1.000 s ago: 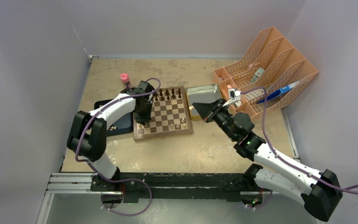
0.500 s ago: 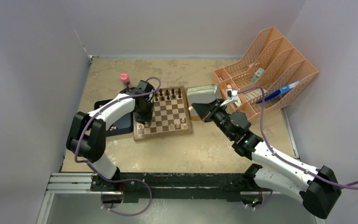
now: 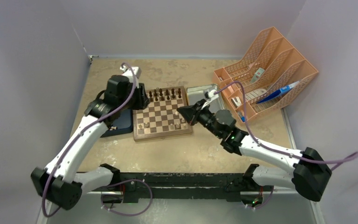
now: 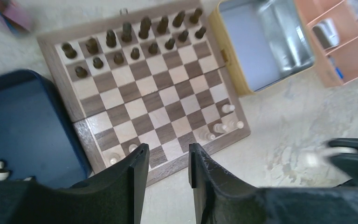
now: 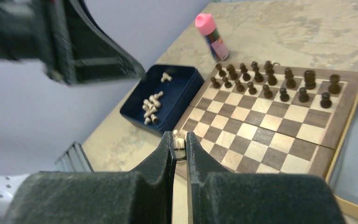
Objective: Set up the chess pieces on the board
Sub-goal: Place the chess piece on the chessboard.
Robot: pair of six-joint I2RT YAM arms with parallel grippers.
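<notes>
Beige bench, board mid-frame; right pincer clenched on pale piece, likely bound for board's lower rows; left pincer parted, empty.

The pale chess piece in the right gripper is mostly hidden, its kind unclear.

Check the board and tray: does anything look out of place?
Nothing spilled or broken. Dark pieces stand in two neat rows; the pale pieces on the board bunch unevenly at two corners, and more lie jumbled in the blue tray.
</notes>
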